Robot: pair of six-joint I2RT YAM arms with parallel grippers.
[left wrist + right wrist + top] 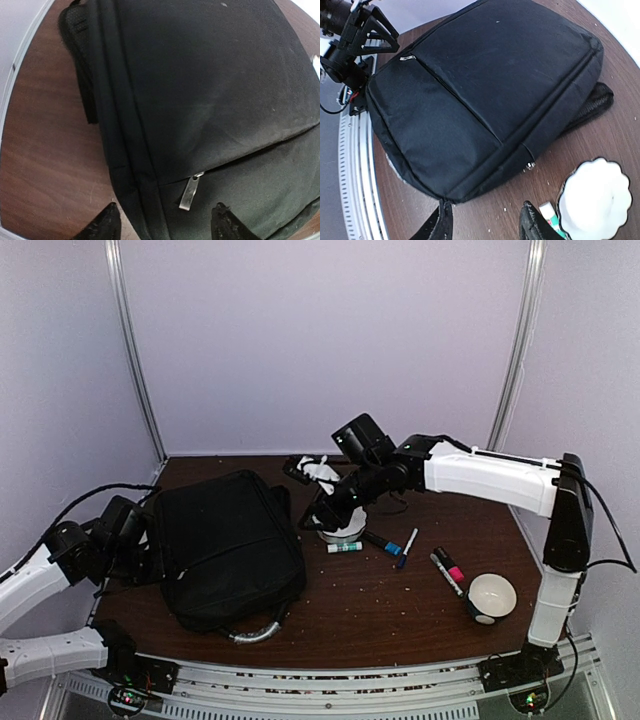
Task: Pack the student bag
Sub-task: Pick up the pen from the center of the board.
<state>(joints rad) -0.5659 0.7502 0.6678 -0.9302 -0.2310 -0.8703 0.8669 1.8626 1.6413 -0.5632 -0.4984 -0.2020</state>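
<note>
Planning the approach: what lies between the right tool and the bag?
Nothing but bare, crumb-flecked table between the right tool and the bag, per the right wrist view.

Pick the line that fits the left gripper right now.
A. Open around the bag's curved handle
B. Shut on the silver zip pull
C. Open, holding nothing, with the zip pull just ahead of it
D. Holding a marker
C: the left gripper has its fingers spread with nothing between them, and the silver zip pull lies free on the student bag.
</note>
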